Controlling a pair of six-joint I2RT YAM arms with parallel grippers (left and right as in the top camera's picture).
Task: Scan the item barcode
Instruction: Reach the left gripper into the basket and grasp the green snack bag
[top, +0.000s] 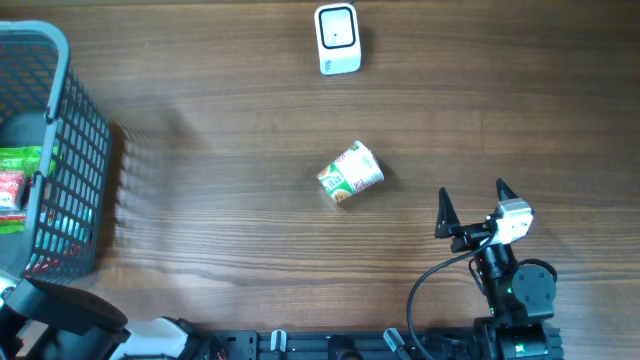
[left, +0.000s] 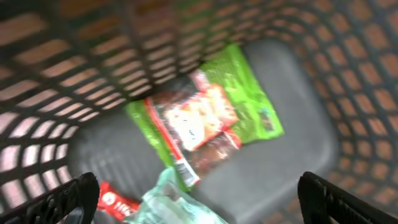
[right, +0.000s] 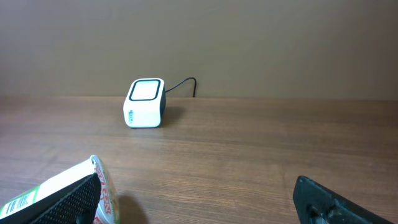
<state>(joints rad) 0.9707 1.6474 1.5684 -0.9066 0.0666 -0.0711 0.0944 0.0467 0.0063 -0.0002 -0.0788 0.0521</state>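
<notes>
The cup (top: 351, 174) lies on its side mid-worktop (top: 220, 120), apart from the white scanner (top: 337, 38) at the far edge. The right end effector (top: 472, 195) sits near and right of the cup, jaws wide and holding nothing. The left end effector (left: 199, 190) hangs over the grey basket (top: 85, 170) at the left, jaws wide, above a green packet (left: 249, 106)

The worktop (top: 220, 130) is brown wood, visibly grained, with a matt finish. The basket (top: 85, 150) at the left is grey plastic lattice. The far scanner (top: 337, 39) is smooth white plastic, faintly glossy. The cup (top: 351, 174) looks like printed paper. The packet (left: 249, 106) in the basket is shiny green film.
</notes>
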